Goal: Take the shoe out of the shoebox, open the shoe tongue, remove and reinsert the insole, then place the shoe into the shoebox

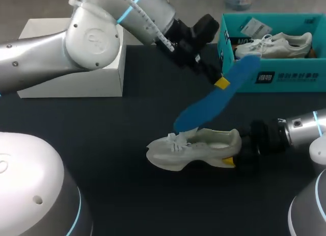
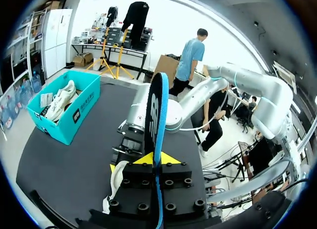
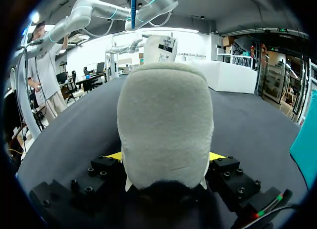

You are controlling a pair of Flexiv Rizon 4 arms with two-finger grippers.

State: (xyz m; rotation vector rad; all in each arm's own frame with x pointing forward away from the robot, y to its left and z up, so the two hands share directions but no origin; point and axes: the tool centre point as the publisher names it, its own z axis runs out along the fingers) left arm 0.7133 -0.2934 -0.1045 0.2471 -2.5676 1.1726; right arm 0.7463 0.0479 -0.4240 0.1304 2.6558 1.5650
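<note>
The pale grey fabric sneaker (image 1: 196, 147) is steadied on the black table (image 1: 102, 144), outside the teal cardboard shoebox (image 1: 290, 78), its heel clamped in the right gripper (image 1: 233, 160). The long blue foam insole (image 1: 214, 101) is pinched in the closed left gripper (image 1: 222, 83) and slanted toward the shoe's opening, its tip still in the air above it.

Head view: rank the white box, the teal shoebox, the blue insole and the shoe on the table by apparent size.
1-2: white box and teal shoebox look alike, both partly out of sight, so unranked.
3-4: shoe and blue insole are close; the insole is longer but thinner, and held up nearer the camera, so unsure.
</note>
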